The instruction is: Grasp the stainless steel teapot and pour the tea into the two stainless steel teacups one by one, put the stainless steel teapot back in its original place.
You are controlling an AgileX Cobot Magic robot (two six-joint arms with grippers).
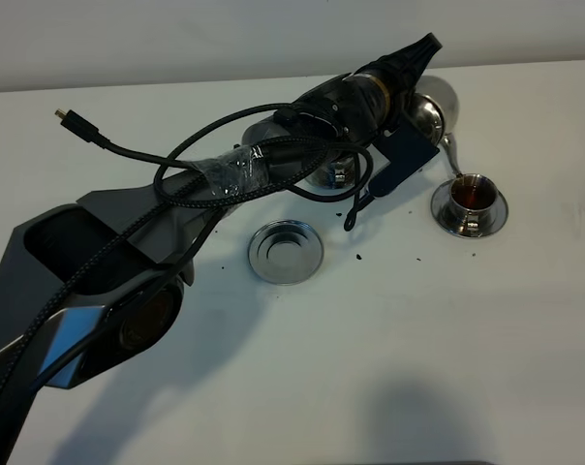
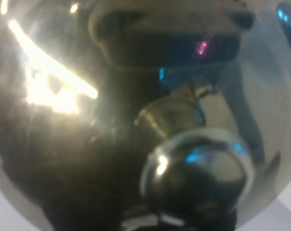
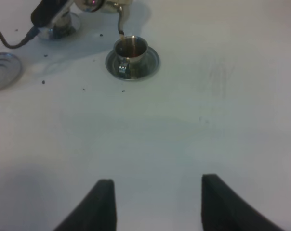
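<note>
Steel on steel is making this a slippery job. I am tipping the stainless steel teapot [image 1: 438, 105] over the right-hand teacup [image 1: 470, 197], which is already showing brown tea, and tilting much further risks brimming it over. Dark specks [image 1: 358, 257] are dotting the table [image 1: 525, 339] near the middle of the frame, so dribbling off the thin spout [image 1: 451, 160] looks a real danger on the way to the second teacup [image 1: 333, 174], which is lying half hidden under my left arm [image 1: 225, 174] at upper centre. The lid [image 2: 87, 144] could also be working loose at this tilt.

The pot is hanging in the upper right of the high view, right against my left pincer [image 1: 415, 60]. I am judging that pincer to be clamping the handle, though the jaws are hidden and the wrist view is showing only lid and knob [image 2: 196, 178]. The empty saucer [image 1: 286, 254] is waiting at centre. My right pincer [image 3: 157, 207] is idling, spread wide on nothing, well apart from the pot.
</note>
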